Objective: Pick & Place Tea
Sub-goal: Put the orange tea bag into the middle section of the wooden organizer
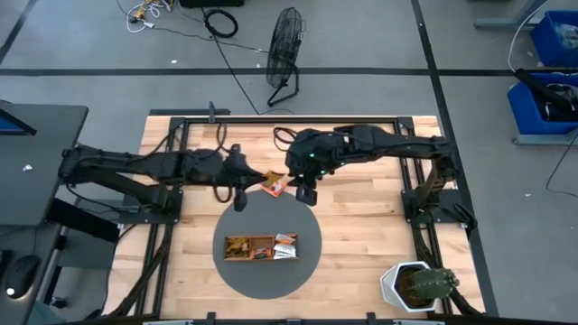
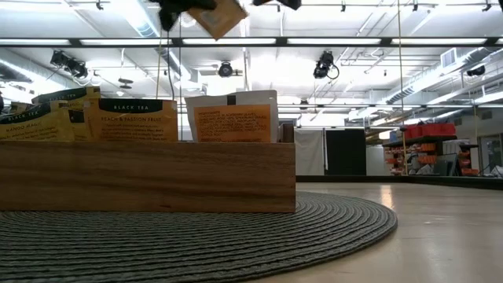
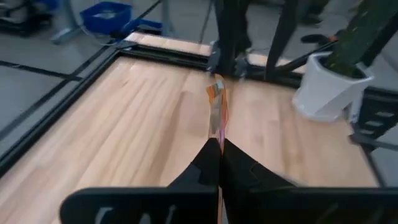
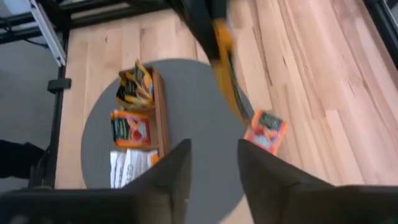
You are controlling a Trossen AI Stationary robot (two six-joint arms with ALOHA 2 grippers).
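Left gripper (image 1: 240,200) raised above the wooden bench (image 1: 361,244), jaws clenched on an orange square paper tea sachet (image 3: 216,106) held edge-on. Right gripper (image 4: 213,163) close beside it, jaws released, empty. Second orange sachet (image 4: 266,130) flat on the bench beside the round grey woven mat (image 1: 309,266). Remaining sachets upright in the long wooden compartment tray (image 1: 260,247).
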